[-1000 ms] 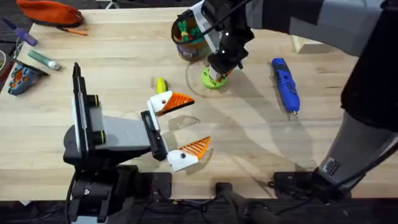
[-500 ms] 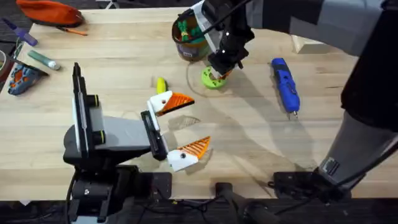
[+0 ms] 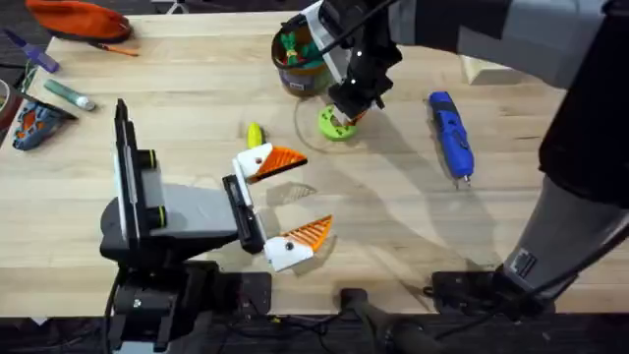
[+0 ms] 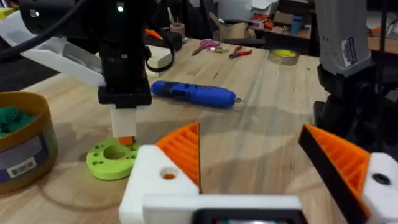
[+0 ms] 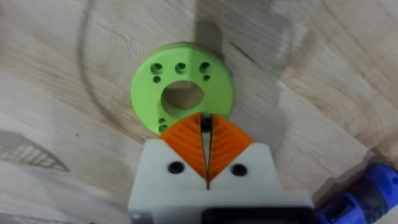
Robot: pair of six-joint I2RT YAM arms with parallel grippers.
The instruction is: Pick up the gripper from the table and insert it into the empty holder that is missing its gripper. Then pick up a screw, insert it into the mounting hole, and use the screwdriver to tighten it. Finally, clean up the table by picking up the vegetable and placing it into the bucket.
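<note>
Over the green disc [image 5: 180,93], right gripper [image 5: 206,151] pressed together on a screw, screwdriver [image 3: 451,133] nearby.

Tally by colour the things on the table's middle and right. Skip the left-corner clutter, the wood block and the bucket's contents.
Green: 1, disc
Blue: 1, screwdriver
Yellow: 1, corn
Brown: 1, bucket
Total: 4

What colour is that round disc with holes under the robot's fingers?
The disc is bright green, shown best in the right wrist view.
</note>
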